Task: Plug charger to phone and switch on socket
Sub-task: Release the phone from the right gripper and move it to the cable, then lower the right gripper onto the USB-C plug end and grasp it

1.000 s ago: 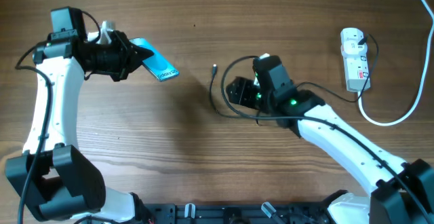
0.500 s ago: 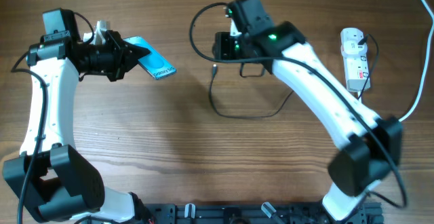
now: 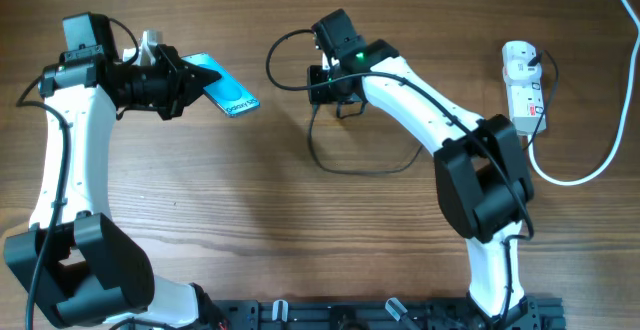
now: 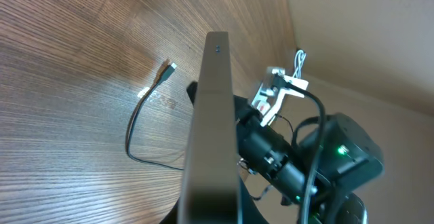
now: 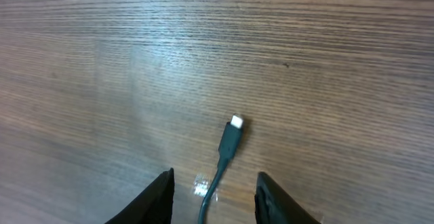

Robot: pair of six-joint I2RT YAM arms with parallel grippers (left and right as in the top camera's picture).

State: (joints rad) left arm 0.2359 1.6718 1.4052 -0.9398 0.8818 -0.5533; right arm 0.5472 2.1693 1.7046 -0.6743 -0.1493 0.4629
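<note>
Since the earlier view, the right arm has folded at the elbow and brought its wrist closer over the plug; the left arm is unchanged. Right fingers [image 5: 157, 200] are spread and empty, low over the worktop [image 3: 250, 220]. The silvery plug [image 5: 234, 123] of the charger [image 3: 360, 172] lies just ahead between them, with the black cable looping back. Left fingers [image 3: 186, 90] clamp the phone [image 3: 228, 88], raised and tilted, with bare wood between it and the plug. The socket [image 3: 524, 88] lies near the far right edge.
</note>
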